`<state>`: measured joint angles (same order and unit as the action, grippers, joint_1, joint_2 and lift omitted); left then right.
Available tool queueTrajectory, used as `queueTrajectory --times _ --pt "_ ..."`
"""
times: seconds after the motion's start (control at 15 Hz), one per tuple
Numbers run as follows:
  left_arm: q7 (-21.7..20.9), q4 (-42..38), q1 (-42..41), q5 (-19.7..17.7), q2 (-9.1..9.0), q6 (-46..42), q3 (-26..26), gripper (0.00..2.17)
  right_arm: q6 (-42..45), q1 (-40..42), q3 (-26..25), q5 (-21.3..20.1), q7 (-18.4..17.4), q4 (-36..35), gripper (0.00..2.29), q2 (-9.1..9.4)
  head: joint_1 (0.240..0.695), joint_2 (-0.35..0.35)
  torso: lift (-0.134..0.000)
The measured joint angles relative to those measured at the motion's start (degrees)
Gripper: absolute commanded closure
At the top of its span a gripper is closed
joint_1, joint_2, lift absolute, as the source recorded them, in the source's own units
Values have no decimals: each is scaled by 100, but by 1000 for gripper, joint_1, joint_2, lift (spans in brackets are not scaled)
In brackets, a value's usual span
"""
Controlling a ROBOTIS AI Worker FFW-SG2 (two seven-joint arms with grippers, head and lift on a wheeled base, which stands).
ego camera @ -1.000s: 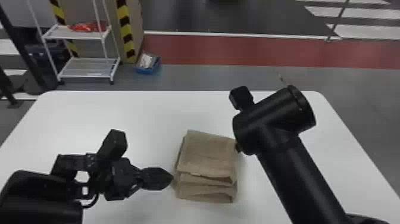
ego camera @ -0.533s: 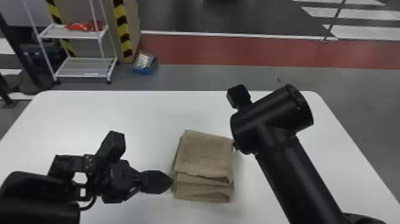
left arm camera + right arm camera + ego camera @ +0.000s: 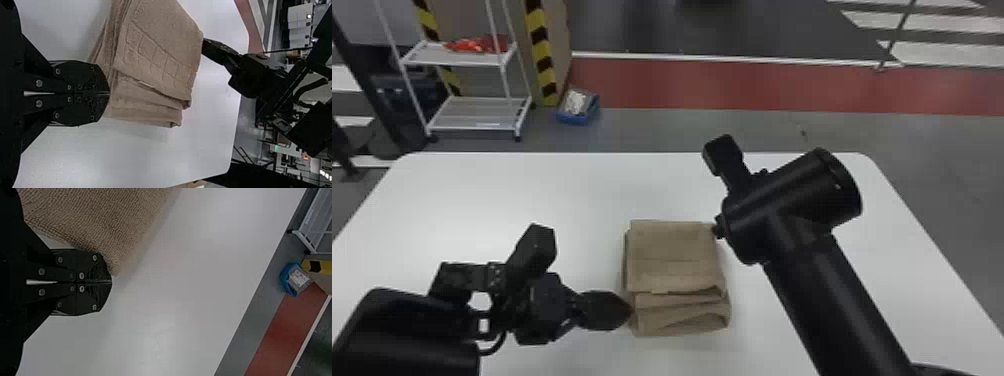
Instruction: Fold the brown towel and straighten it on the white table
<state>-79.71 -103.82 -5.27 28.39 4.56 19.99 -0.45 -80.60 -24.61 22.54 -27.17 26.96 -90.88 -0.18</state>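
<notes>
On the white table, folded brown towel, left end effector narrow, right end effector narrow, mostly behind its arm

The white table fills most of the lower frame; the folded brown towel lies on it, lower centre.

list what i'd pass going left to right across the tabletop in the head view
Left gripper → brown towel → right arm
</notes>
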Motion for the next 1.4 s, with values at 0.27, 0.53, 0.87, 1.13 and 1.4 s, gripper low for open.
queueTrajectory --times 0.27,0.53,0.87,1.13,1.4 --pt "-94 -103 0 -48 12 -16 232 2142 -693 271 5 -313 142 -438 1669 0 695 -51 -124" --pt "145 -576 15 -441 -51 246 845 542 -930 1021 -490 -482 143 -2309 107 0 695 -31 -124" --pt "1458 -1149 -145 -1774 -443 923 1852 -1 -255 2214 -1012 -138 116 -3824 113 0 695 35 -124" --pt "2872 -944 -533 -3334 -456 912 2355 9 2949 3647 -2148 1266 -448 -4205 113 0 695 78 -124" --pt "3991 -1057 -1233 -4013 -457 587 2557 16 4932 4989 -2554 1628 -1257 -4383 113 0 695 93 -124"
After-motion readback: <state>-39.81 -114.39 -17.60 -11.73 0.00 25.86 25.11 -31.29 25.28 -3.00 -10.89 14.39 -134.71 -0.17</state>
